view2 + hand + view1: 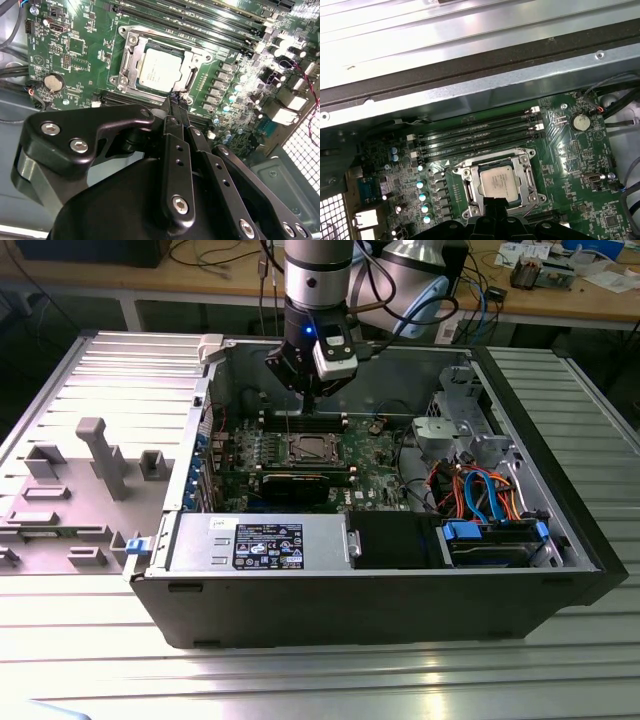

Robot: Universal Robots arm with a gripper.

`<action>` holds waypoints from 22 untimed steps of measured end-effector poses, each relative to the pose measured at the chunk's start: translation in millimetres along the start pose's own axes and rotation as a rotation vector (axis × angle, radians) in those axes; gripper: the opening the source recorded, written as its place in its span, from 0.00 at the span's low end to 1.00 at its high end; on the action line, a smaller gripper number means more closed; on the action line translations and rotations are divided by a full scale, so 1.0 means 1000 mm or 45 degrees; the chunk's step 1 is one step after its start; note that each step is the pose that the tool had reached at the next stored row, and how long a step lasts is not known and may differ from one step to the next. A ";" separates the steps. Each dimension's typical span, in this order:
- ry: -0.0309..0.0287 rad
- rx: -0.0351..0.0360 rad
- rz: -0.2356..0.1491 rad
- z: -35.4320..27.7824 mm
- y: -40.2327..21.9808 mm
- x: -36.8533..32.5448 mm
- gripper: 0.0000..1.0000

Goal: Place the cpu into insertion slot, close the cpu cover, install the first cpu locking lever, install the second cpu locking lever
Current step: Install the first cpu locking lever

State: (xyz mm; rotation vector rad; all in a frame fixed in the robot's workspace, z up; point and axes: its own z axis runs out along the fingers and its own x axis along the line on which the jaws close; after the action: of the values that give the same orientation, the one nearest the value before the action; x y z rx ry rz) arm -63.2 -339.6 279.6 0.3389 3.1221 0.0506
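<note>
The cpu [159, 70] [496, 181], a small square chip with a silver-grey top, lies flat in the insertion slot [305, 448] on the green motherboard [80, 50]. The cpu cover [129, 59] [468, 186], a silver frame, lies down around the chip, whose top shows through its window. My gripper [175, 102] [495, 202] [306, 392] hangs over the board with its black fingers shut together and nothing between them. In both wrist views its tips sit at one edge of the socket. I cannot tell whether they touch it.
Long black memory slots [480, 134] run beside the socket. The open computer case has a metal wall [470, 95] close behind the board, a power supply [260, 540] in front and cables with drive bays [480, 490] at the exterior view's right. A grey fixture plate [90, 470] lies at its left.
</note>
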 end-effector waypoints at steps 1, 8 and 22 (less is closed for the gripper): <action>0.0001 0.0000 -0.004 0.0000 0.0000 0.0000 0.11; 0.0008 0.0001 -0.025 0.0000 -0.0001 0.0003 0.11; 0.0026 -0.0002 -0.077 0.0004 -0.0017 0.0074 0.11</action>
State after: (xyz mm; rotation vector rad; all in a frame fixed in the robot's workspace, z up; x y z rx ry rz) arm -70.8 -339.6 279.1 0.2438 3.1320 0.0512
